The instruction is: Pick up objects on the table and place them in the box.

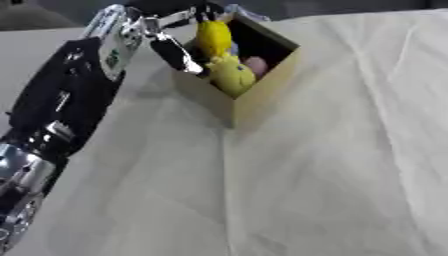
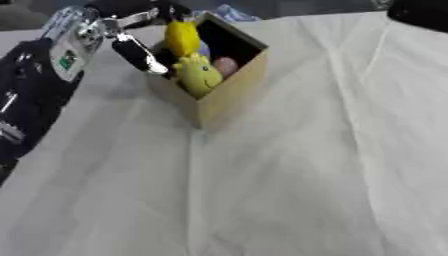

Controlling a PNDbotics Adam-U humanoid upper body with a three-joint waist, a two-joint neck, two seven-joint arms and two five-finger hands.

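Desk (image 1: 332, 190), near: draped in creased cream cloth. Back, left of centre: open tan cardboard box (image 1: 262, 97) holding yellow plush toy (image 1: 229, 74) and a pinkish item, possibly another toy. Left hand (image 1: 179, 52) at box's left rim, fingers around yellow rounded object (image 1: 213, 37).

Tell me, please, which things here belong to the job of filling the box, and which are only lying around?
Belong to the job:
- open tan cardboard box
- yellow soft toy in the box
- yellow rounded object at the left hand
- small pink round thing in the box

Only around:
- creased white tablecloth
- dark object at the far right corner
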